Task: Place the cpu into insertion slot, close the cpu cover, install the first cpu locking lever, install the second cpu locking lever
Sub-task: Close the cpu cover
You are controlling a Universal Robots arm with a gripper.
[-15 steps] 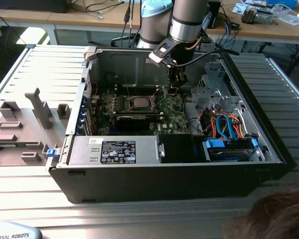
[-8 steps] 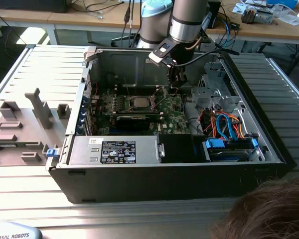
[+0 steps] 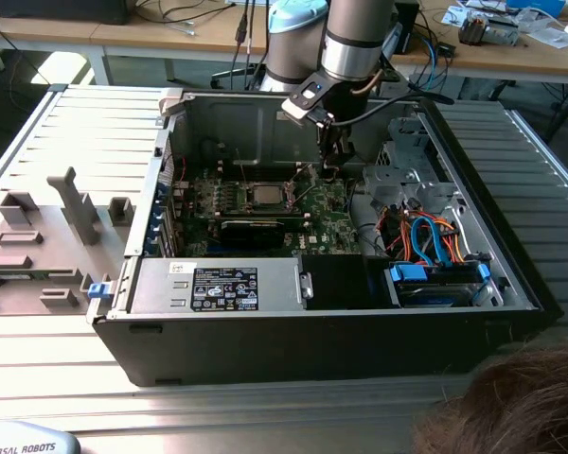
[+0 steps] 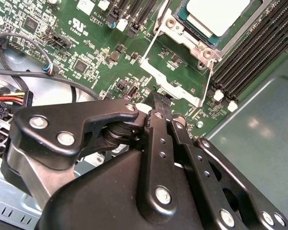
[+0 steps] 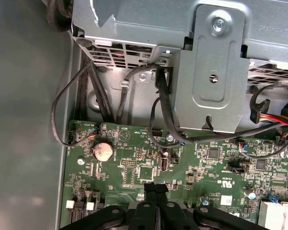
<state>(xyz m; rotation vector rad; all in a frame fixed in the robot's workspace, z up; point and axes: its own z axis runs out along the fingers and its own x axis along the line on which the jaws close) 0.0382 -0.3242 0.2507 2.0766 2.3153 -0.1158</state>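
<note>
Tool point(image 5: 156, 187) closed — low over motherboard point(image 5: 134, 163), cpu point(image 4: 218, 14) in insertion slot point(image 4: 175, 26)

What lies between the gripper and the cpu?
In the second wrist view, a silver metal bracket with thin wire arms lies between the gripper and the cpu.

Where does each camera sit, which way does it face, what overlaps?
Exterior view: off the arm, looking down into the open black computer case; shows the grey arm, black gripper, a person's hair.
Second wrist view: on the wrist, looking along the shut gripper onto the green motherboard and silver-topped square cpu.
First wrist view: on the wrist, facing past the gripper toward the grey metal drive cage.
Shared: gripper and motherboard in both wrist views; cpu in exterior and second wrist views.
</note>
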